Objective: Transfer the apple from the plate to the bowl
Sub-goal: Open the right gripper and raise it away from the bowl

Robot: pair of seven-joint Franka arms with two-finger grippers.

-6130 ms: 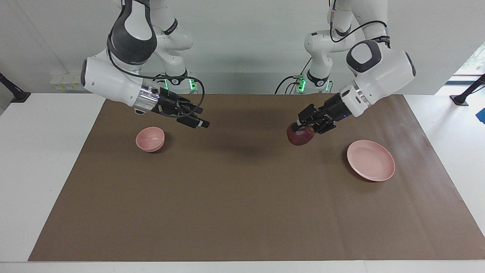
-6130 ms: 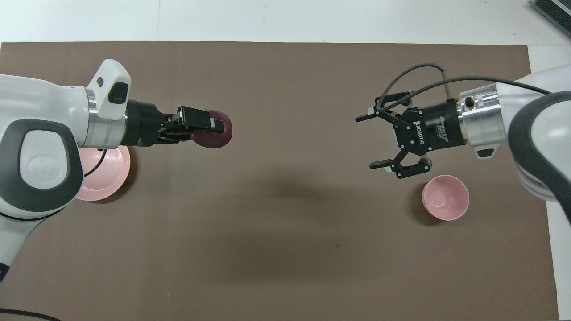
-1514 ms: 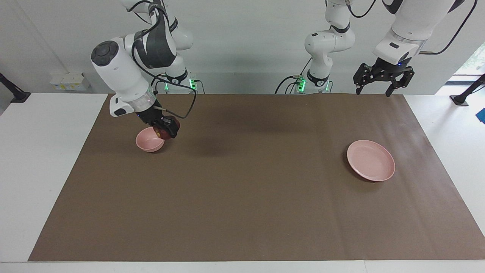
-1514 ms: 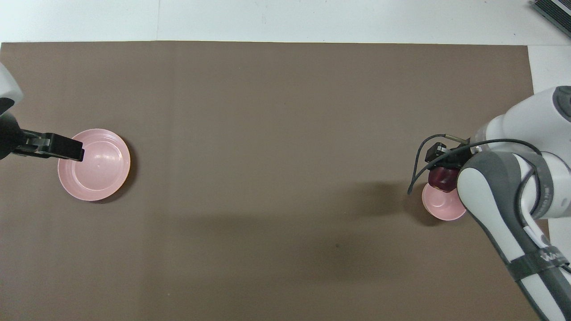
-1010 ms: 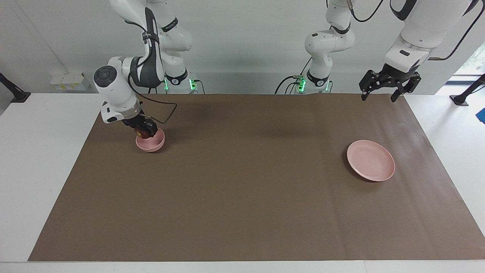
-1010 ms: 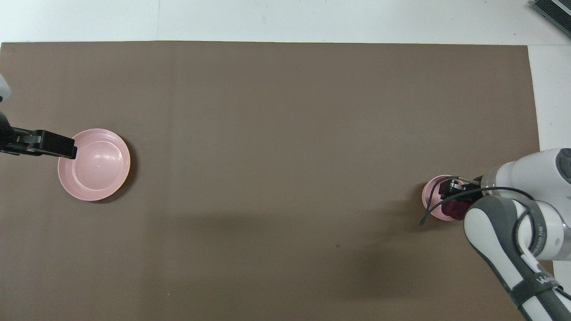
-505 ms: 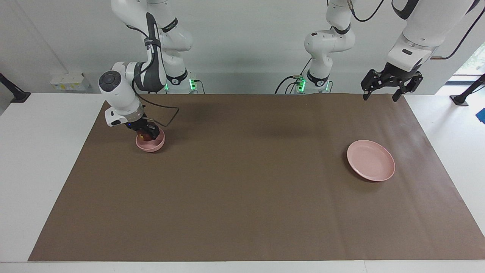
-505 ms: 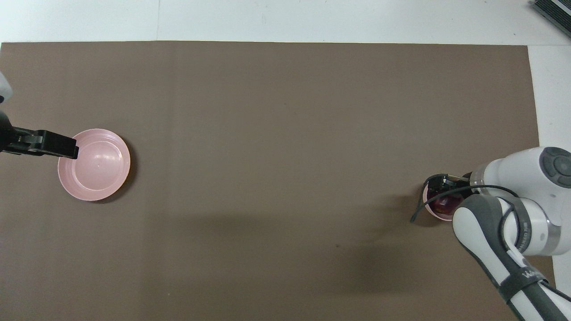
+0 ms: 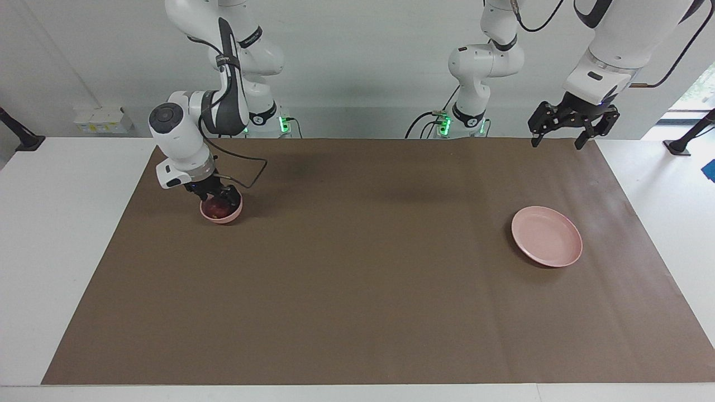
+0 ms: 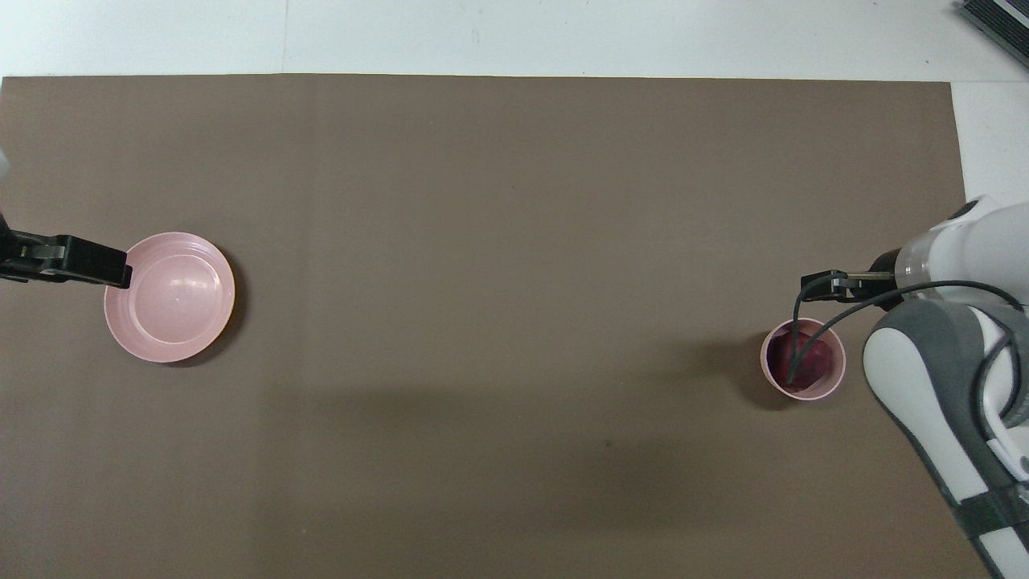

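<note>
Apple (image 9: pixel 218 209) sits inside the bowl (image 9: pixel 222 214), at the right arm's end of the surface (image 9: pixel 357 312); the overhead view shows its dark red top framed by the pink rim on all sides. The plate (image 9: pixel 547 243) lies bare toward the left arm's end, well apart from the bowl. The right end effector (image 9: pixel 214 194) hangs just over the bowl's rim on the side away from the robots; its fingers look spread and nothing is between them, so the apple appears released. In the overhead view only a dark finger and a cable loop show beside the bowl, with the cable crossing over the apple. The left end effector (image 9: pixel 566 124) waits, raised over the left arm's end of the surface beside the plate, fingers spread and holding nothing. By my reading the transfer itself is done: apple off the plate and resting in the bowl. What seems left is only for the right arm to lift clear without its cable snagging the bowl's rim.
</note>
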